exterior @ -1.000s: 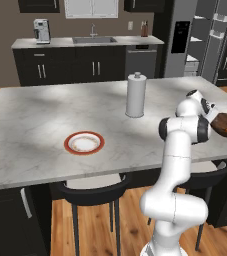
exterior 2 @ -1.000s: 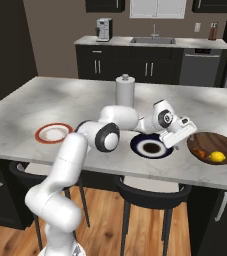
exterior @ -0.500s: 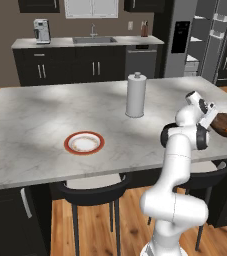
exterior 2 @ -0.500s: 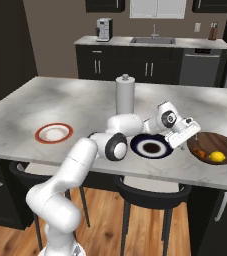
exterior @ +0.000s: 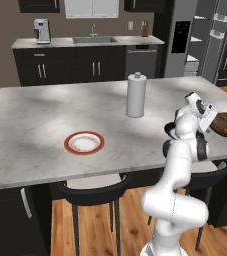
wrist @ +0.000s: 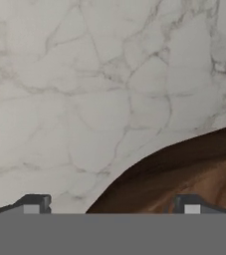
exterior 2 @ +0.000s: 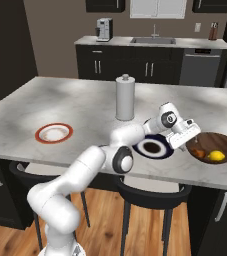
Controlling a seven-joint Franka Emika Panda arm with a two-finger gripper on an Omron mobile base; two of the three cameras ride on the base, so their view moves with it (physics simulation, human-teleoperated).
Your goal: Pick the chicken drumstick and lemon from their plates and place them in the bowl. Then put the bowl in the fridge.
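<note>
Two of the task's things already lie in the bowl (exterior 2: 220, 145): in the right base view, at the right middle of the frame, I see the lemon (exterior 2: 215, 156) and just left of it the chicken drumstick (exterior 2: 198, 152), in plain view. My gripper (exterior 2: 191, 140) hangs over the left rim of this bowl, and its jaws stand wide apart with nothing between them. The hand view shows this best: the two finger tips (wrist: 34, 204) sit far from each other at the bottom, one over the marble counter (wrist: 84, 84) and one over the brown wood of the bowl, which fills the lower right corner. The left base view gives the bowl cut by the right edge, with the lemon visible, and the fridge (exterior: 187, 37) at the upper right. The navy-rimmed plate (exterior 2: 153, 147) shows clearly in the right base view, while the orange-rimmed plate (exterior: 84, 143) shows in both base views.
</note>
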